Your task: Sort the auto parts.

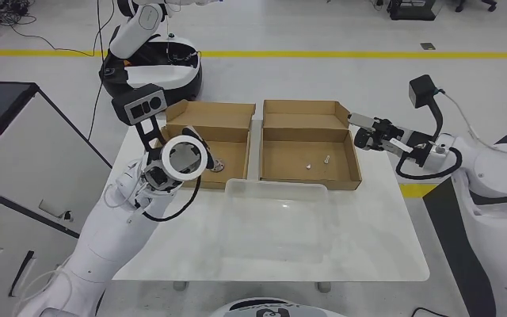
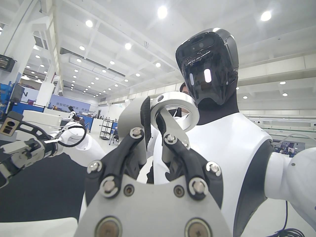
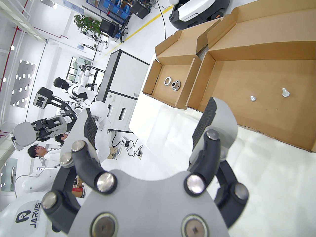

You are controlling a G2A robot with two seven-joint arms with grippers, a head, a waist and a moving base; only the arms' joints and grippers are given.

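Auto parts show first at the left pincer (image 2: 152,114), which is closed on a wide metal ring (image 2: 176,96). One finger sits inside the ring and the other outside, pinching its wall, and we see the ring held up in the air. From above, the ring overlaps the near left corner of the left cardboard box (image 1: 234,149). On that box's floor lie a smaller ring (image 3: 167,81) and a flanged hub (image 3: 176,84), just beside each other. The right cardboard box (image 1: 289,162) stands just beside the left one. We find one small silvery fastener (image 3: 252,98) and a second fastener (image 3: 285,92) on its floor, near each other but apart. The right pincer (image 3: 148,122) hangs wide open and empty just outside that box's far right corner. A clear plastic tray (image 1: 275,185) sits on the white tabletop (image 1: 380,246) in front of both boxes.
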